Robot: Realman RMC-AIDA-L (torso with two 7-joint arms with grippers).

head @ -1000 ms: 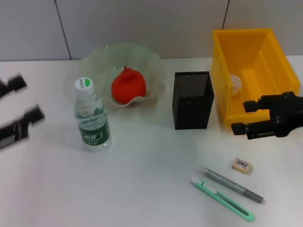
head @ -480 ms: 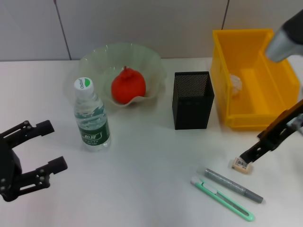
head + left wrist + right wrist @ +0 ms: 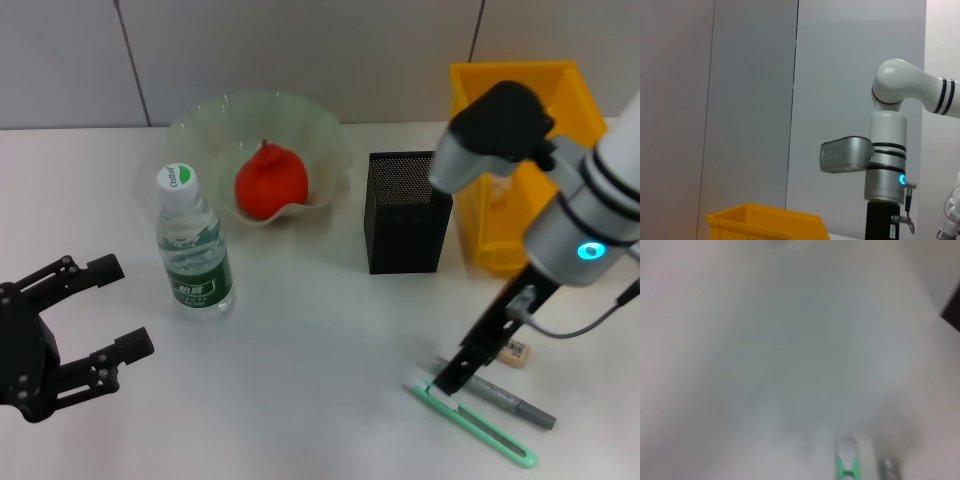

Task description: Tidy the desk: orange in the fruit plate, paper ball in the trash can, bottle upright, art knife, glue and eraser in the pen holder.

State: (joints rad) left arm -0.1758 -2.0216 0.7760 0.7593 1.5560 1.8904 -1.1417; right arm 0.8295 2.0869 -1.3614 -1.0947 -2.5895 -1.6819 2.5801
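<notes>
Robot arms over a white counter. The right tool reaches down steeply, its dark tip just above the white end of the green art knife; whether its fingers are apart or together cannot be told. The grey glue pen lies just beside that tip, parallel to the knife, and the eraser sits just past the tool's shaft. Beyond the tool stands the black mesh pen holder, with the yellow trash can next to it. The left tool hovers with fingers spread apart, grasping nothing. Just beyond it stands the upright bottle, then the orange in the fruit plate.
</notes>
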